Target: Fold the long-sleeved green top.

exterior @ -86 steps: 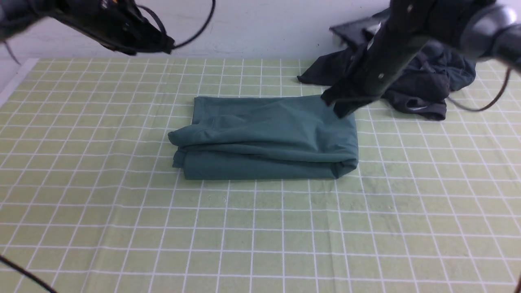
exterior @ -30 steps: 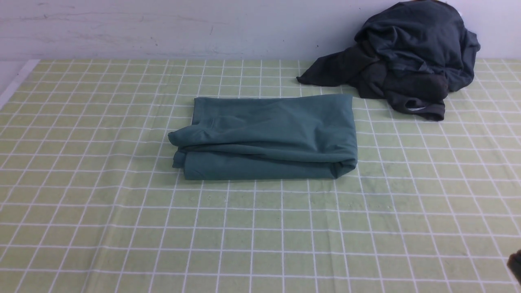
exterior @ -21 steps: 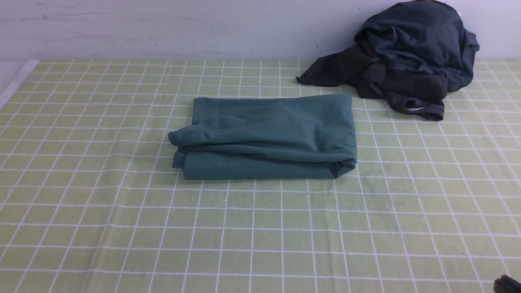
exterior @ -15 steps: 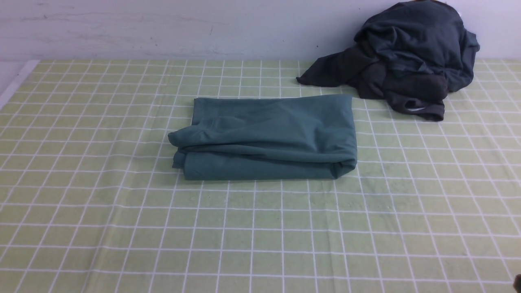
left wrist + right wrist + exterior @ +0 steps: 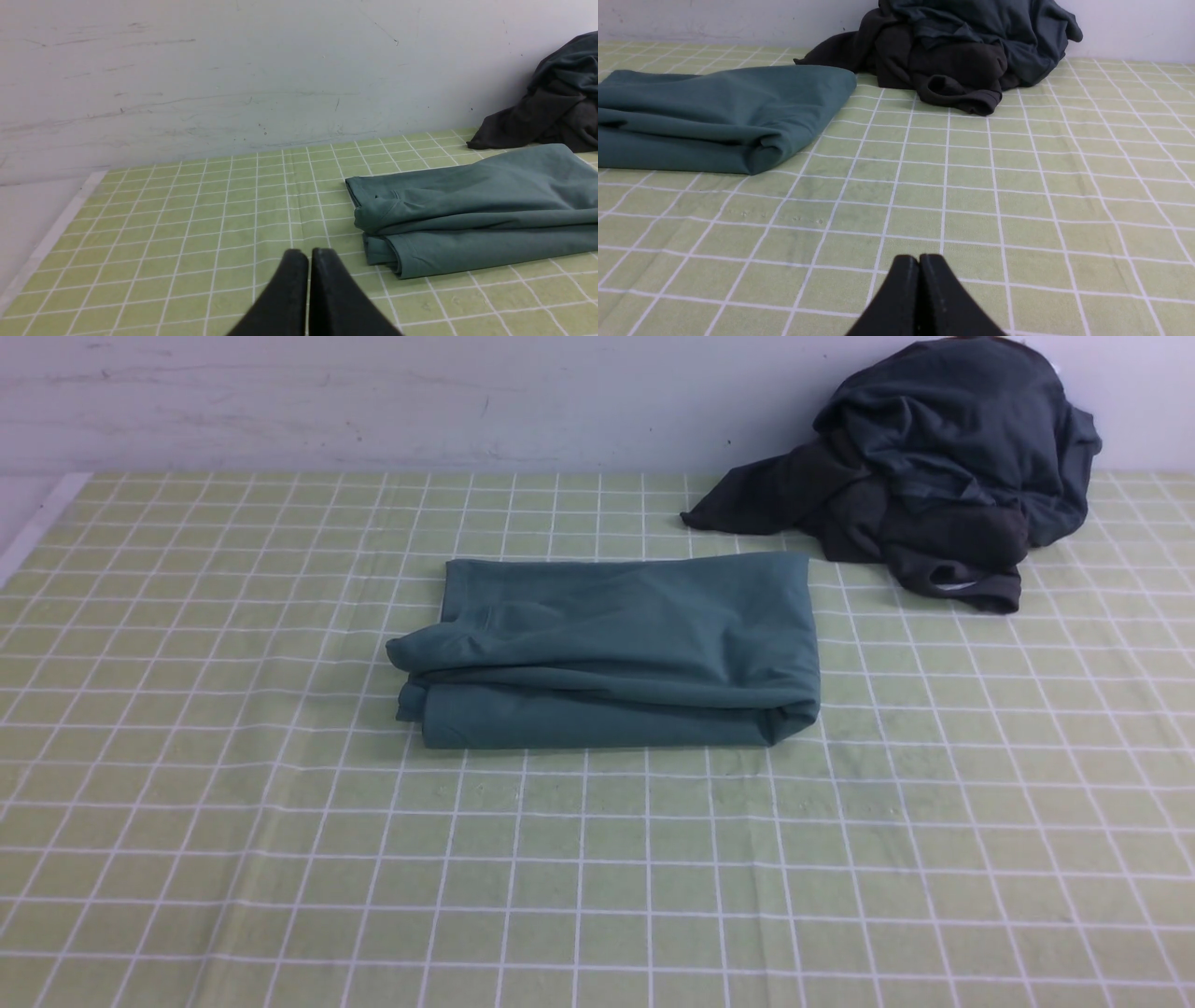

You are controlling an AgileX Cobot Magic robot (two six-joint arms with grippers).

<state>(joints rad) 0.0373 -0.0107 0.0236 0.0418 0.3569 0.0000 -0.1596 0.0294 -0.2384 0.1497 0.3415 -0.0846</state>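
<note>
Left gripper (image 5: 308, 254): jaws pressed together, holding nothing; seen only in its wrist view, low at the bottom centre, near the top's left end but apart from it.
Right gripper (image 5: 919, 259): jaws pressed together, empty; seen only in its wrist view at the bottom centre, over bare cloth, well apart from the top.
Just changed: both arms, which a few seconds ago reached across the upper front view with the right one at the top's far right corner, are now gone from that view; the top has not shifted since.
Meaning for task: judged from this, folding is done and the arms have pulled back to rest.
Green long-sleeved top (image 5: 616, 649): centre of the front view, slightly above the middle, lying flat on the checked tablecloth (image 5: 597, 859).
Its look: a compact rectangle in several stacked layers, rounded fold at the right end, looser layer edges bulging at the left end, soft creases across the upper face; sleeves and neck tucked out of sight.
Dark heap of clothes (image 5: 943, 476): upper right, against the wall (image 5: 373, 401), near the top's far right corner but not touching.
</note>
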